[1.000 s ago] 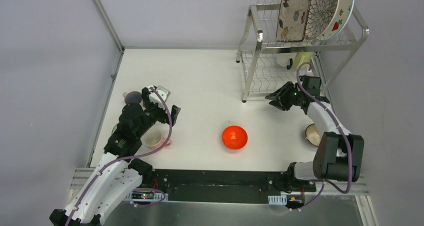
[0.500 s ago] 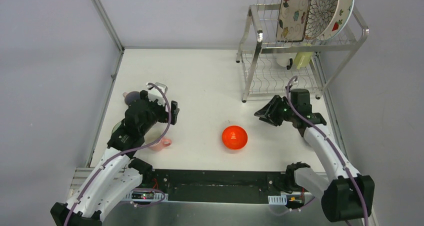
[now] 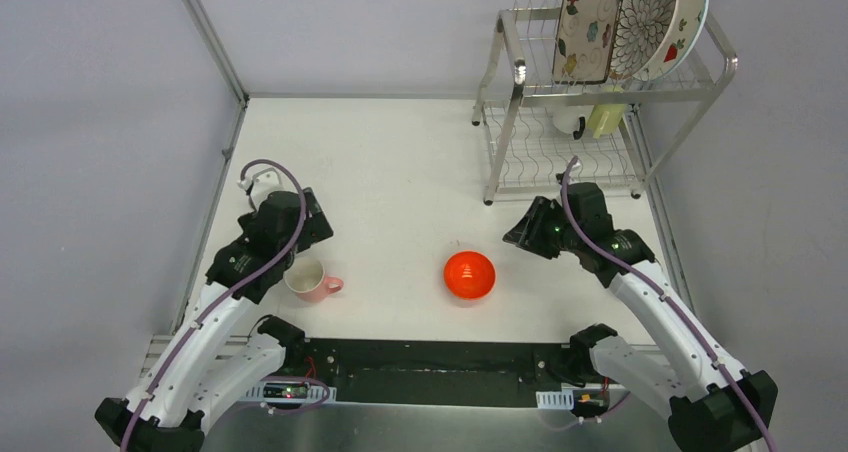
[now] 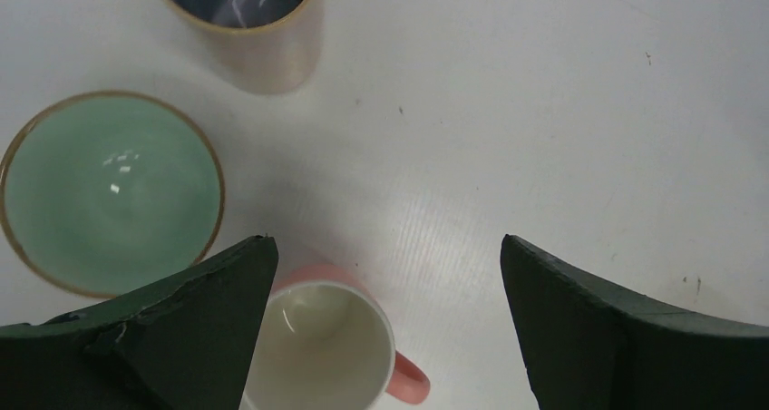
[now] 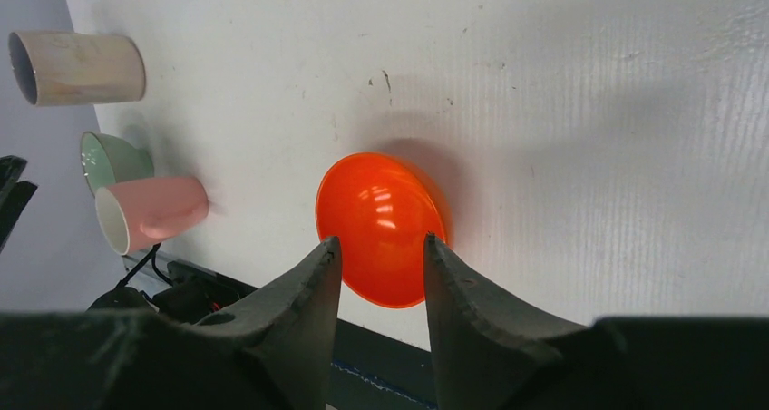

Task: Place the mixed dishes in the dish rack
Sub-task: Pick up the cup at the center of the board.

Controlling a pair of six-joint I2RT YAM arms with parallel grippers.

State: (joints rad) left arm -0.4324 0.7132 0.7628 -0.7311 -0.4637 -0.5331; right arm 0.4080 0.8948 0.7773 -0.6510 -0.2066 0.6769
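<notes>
No writing, label, brand, number or sign can be read in any of the views. The clearest markings are painted patterns on the dishes standing in the dish rack. There are flowers on the rectangular plate, brown petals on the round plate and strawberries on the white plate, none of them forming letters.
</notes>
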